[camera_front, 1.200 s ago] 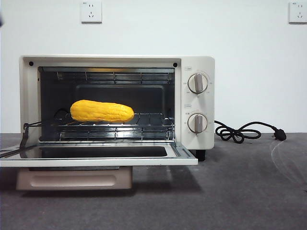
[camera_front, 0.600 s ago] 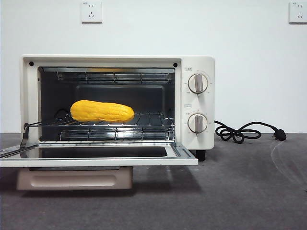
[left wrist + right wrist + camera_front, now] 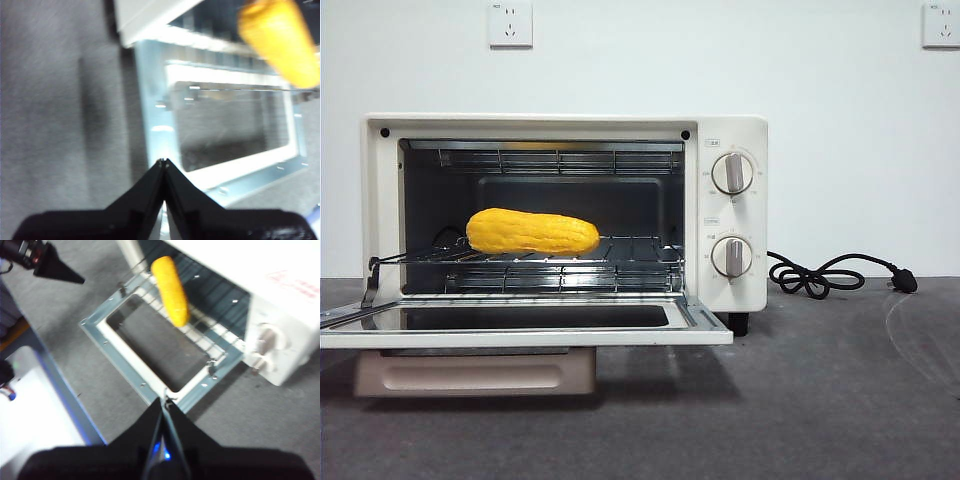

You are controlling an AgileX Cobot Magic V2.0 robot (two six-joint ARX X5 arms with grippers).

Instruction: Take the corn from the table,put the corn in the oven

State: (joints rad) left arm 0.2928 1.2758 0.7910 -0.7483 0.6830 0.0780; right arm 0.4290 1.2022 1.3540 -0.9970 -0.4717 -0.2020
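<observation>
- The bench (image 3: 840, 400) is a rough dark grey felt-like surface, so it's grippy and things set down on it shouldn't skate around.
- The oven (image 3: 725, 215) sits on the bench with its door (image 3: 520, 328) folded down flat and the cavity wide open. It looks boxy and stiff, and the glass window in that door is what I'd avoid knocking.
- The wire rack (image 3: 620, 262) inside is thin rods with open gaps, so a round thing on it could roll a bit.
- The corn (image 3: 532, 231) is already in the oven, lying lengthwise on the rack toward the hinge-side wall and away from the knobs. It looks like light, hard, glossy plastic, so probably slippery. If it needs regrabbing, I'd pinch across the fat middle, where the kernel ribs give some bite, not the tapered ends.
- The left hand (image 3: 163, 162) hangs above the near corner of the door, tips pressed together, holding nothing.
- The right hand (image 3: 165, 401) is further back over the door's front edge, also closed up and empty.
</observation>
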